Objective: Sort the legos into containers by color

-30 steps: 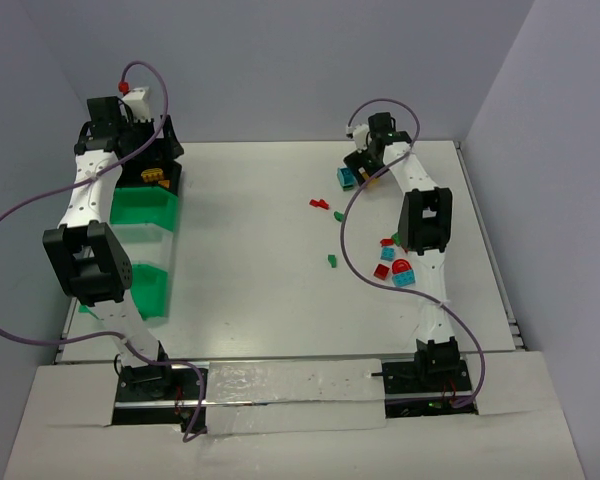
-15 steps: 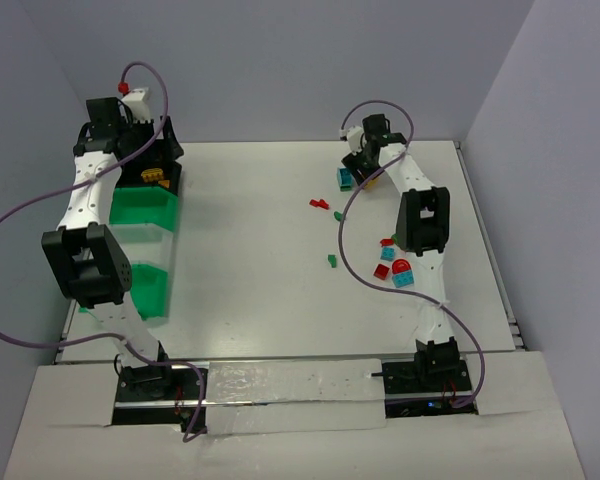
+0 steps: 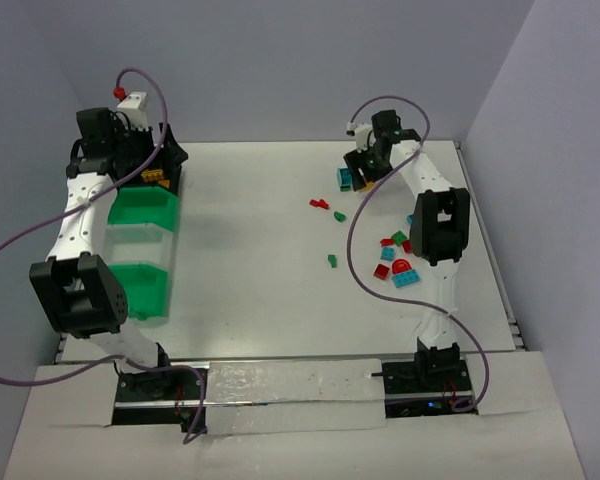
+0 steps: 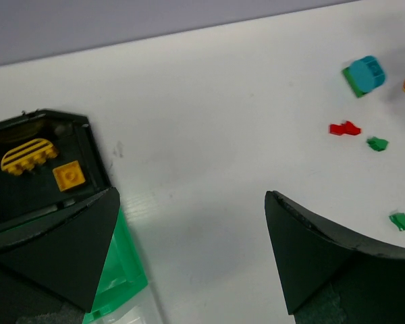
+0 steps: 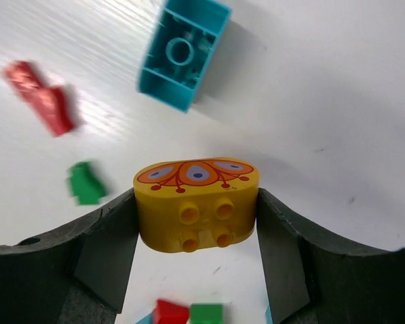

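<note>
Right hand (image 5: 196, 233) is clamped on a yellow lego (image 5: 196, 202), which sits squarely between its two fingers.

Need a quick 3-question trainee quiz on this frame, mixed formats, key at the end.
1. True or false: the right end effector is closed on a yellow brick.
2. Multiple choice: what colour is the bin holding the two yellow pieces? A black, B green, C white.
3. Fill in: the left end effector is ___ and holds nothing.
Key: 1 true; 2 A; 3 open.
</note>
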### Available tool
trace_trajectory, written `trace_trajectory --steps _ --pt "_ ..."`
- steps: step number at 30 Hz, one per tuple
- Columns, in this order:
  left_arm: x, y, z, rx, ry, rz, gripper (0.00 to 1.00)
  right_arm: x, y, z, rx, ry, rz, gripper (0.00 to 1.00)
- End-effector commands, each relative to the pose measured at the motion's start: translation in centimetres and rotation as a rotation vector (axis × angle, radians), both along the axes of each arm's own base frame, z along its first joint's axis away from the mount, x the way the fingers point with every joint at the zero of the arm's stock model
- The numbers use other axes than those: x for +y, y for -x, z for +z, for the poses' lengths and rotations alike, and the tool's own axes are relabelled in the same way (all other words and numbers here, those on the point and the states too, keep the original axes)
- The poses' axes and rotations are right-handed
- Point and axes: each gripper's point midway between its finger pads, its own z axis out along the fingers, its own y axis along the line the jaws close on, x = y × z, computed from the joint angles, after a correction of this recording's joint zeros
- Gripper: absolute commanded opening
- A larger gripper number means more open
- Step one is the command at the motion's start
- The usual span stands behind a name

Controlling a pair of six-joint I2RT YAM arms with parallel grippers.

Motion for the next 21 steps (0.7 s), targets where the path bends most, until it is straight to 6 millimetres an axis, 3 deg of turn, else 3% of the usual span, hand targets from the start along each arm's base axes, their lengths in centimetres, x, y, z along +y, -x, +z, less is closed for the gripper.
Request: trace_trajectory --steps 1,2,3,5,7,11,14,15,16,17,18,20,21 --pt "-3.3 3.5 5.3 -0.237 0.045 -0.193 0.99 2.1 1.2 10.5 -0.126 -0.225 -0.066 0.15" --pt "-3.8 4.0 6.1 -0.289 0.049 -0.227 0.99 3.2 1.9 12.2 -0.130 -0.296 -0.047 0.14" --pt "-4.3 4.8 5.6 -0.281 0.066 -0.255 0.99 3.4 2.2 12.2 -0.113 -0.319 -0.068 0.14" --pt "-5.9 6.1 5.1 -0.289 0.101 -0.333 0.99 6.8 4.3 15.1 -0.070 -0.527 -0.001 0.13" --pt "-7.3 7.2 4.5 -0.277 0.124 -0.399 0.99 8.3 5.2 15.9 -0.006 -0.650 -0.024 0.13" --pt "-10.8 8.8 3.6 -0.274 0.129 -0.520 0.99 12.9 7.9 19.7 0.131 -0.984 0.067 0.11" --pt "-13.8 10.1 3.0 -0.263 0.136 -0.613 0.99 14.6 10.0 20.5 0.267 -1.127 0.058 0.11" --pt "-14.5 10.4 3.1 -0.263 0.137 -0.632 0.99 15.1 9.7 21.1 0.221 -1.140 0.101 0.11" --pt "-15.8 10.8 2.8 -0.258 0.133 -0.663 0.99 16.0 10.7 20.7 0.290 -1.195 0.099 0.11" --pt "-16.5 11.1 2.7 -0.254 0.135 -0.681 0.99 16.6 11.1 21.9 0.293 -1.226 0.126 0.11" --pt "-17.1 11.3 2.6 -0.250 0.140 -0.693 0.99 17.0 11.7 21.3 0.343 -1.251 0.115 0.11" --pt "-18.7 11.7 2.6 -0.241 0.154 -0.724 0.99 17.9 12.6 22.0 0.453 -1.320 0.092 0.11" --pt "-19.6 11.6 3.0 -0.246 0.165 -0.732 0.99 18.7 13.4 23.3 0.432 -1.372 0.165 0.11"
